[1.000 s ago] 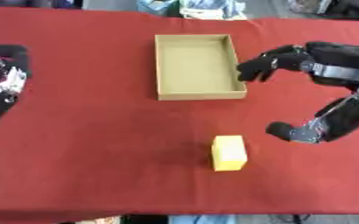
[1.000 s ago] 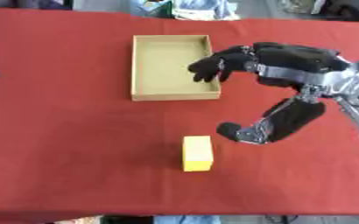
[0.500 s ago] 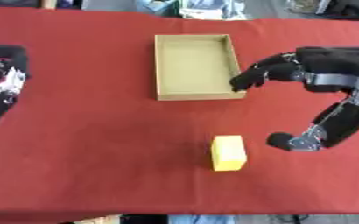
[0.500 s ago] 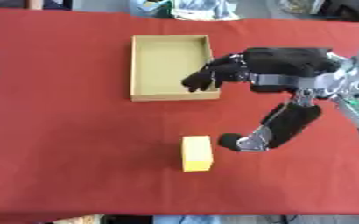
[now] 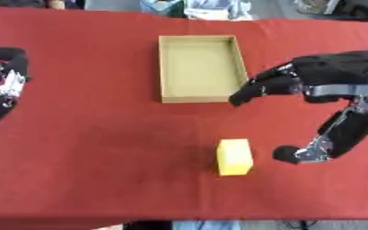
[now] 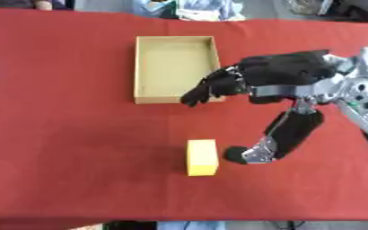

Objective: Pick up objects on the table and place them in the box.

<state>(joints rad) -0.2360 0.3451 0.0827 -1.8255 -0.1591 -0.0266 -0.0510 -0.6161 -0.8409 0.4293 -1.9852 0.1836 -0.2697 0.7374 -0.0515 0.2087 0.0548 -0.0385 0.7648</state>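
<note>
**Fingers spread over the box's near right corner, nothing held**

Fingers [image 6: 207, 90] of the right hand [image 6: 285, 76] stretch out fairly straight toward the left, their tips over the near right corner of the box [image 5: 199, 68]; whether they touch its rim cannot be told. The thumb [image 6: 254, 150] hangs down well apart from them, its tip just beside the right side of the yellow block [image 5: 235, 156], with a narrow strip of cloth showing between the two. The hand grasps nothing.

At the left edge of the table [image 5: 93, 148] the left hand [image 5: 2, 83] shows only in part, dark with silver pieces; how its fingers are set cannot be told.

The cardboard box lies open and empty toward the far edge, near the middle of the table. The yellow block lies on its side toward the near edge, below the box's right corner. A red cloth covers the whole table. Beyond the far edge, blurred pale and dark items show.
</note>
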